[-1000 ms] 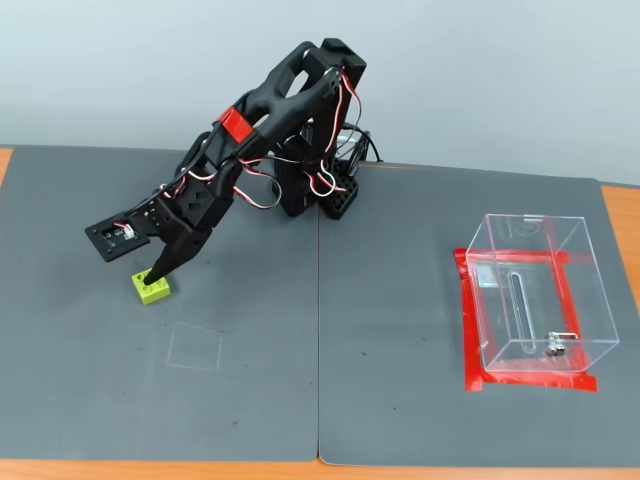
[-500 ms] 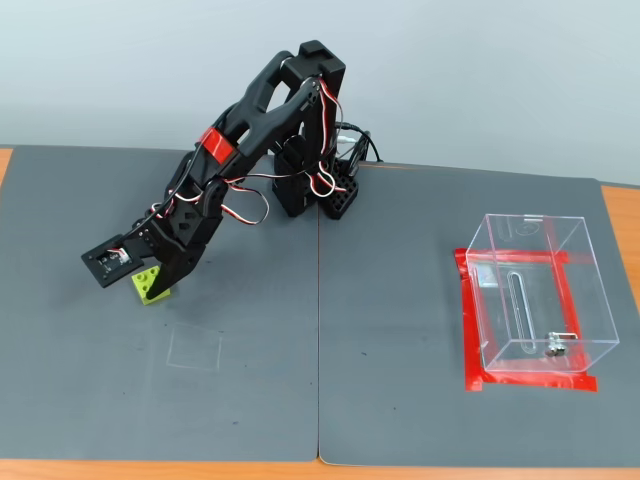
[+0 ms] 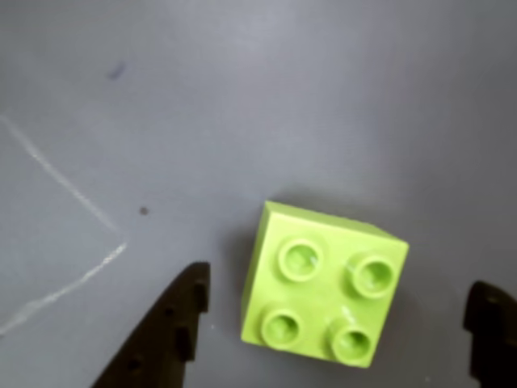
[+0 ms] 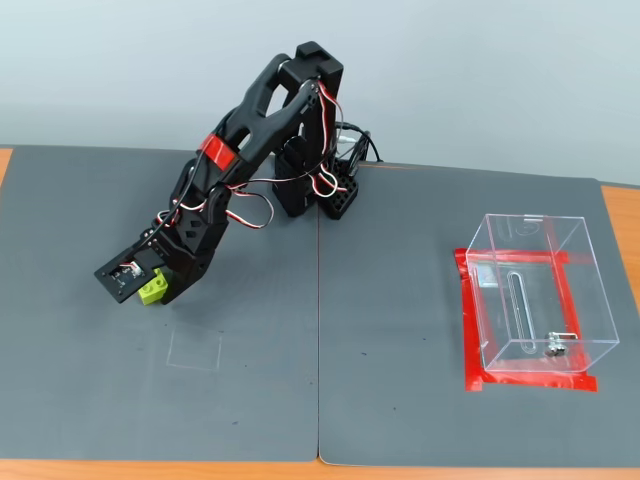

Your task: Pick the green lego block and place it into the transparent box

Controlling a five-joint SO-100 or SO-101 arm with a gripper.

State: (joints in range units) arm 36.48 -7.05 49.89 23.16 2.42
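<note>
green lego block [image 3: 323,285] framed between the spread fingers of the hand [image 3: 339,323], not yet gripped.

lime brick, four round studs up, sitting slightly skewed on the grey bench [image 3: 242,97]; best squared up, lowered so both fingers flank its flat sides, then closed. in the fixed view, block [image 4: 154,289] at the arm's tip, well apart from the transparent box [image 4: 540,295] on red tape [image 4: 470,330].
</note>
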